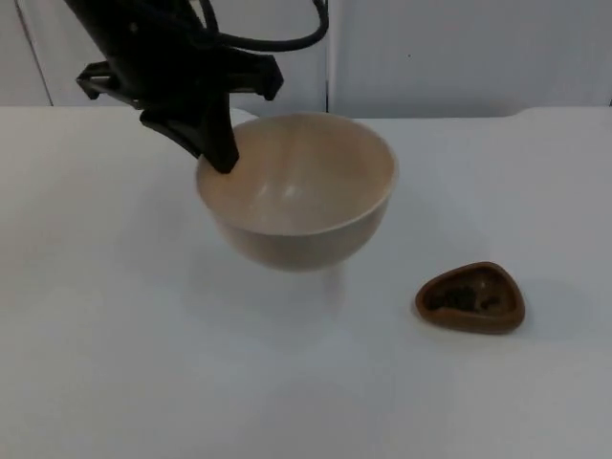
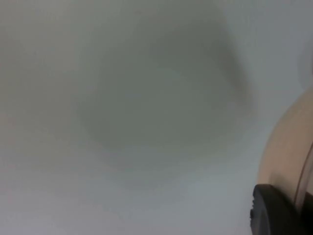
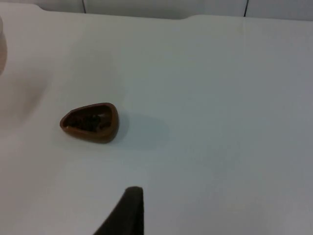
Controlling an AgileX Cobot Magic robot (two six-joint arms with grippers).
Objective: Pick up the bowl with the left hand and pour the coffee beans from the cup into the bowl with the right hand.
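Looking down from the top view, you have the left gripper (image 1: 222, 153) at the far left rim of the bowl (image 1: 296, 186), its fingers (image 1: 218, 143) clamped on that rim, one dark tip reaching down inside the wall. Bowl is cream-coloured, tilted a little toward the near side, and it appears lifted off the desk (image 1: 143, 363), with a faint shadow beneath it. Its inside is bare.

Cup (image 1: 470, 297) sits on the desk to the right of the bowl and nearer to you, well apart from it. It is brown, roughly triangular from above, upright, with dark coffee beans (image 1: 464, 296) inside.

Left wrist view gives you a slice of the bowl (image 2: 288, 147) wall beside a black fingertip (image 2: 271, 210), with the white desk (image 2: 73, 196) and a soft grey shadow below.

Right wrist view: the cup (image 3: 91, 122) rests on the desk (image 3: 220, 122), beans (image 3: 88, 120) visible, well apart from the right gripper's black fingertip (image 3: 128, 210). You cannot tell whether the right gripper's fingers are open or closed. Grey partition wall (image 3: 161, 7) runs along the desk's far edge.
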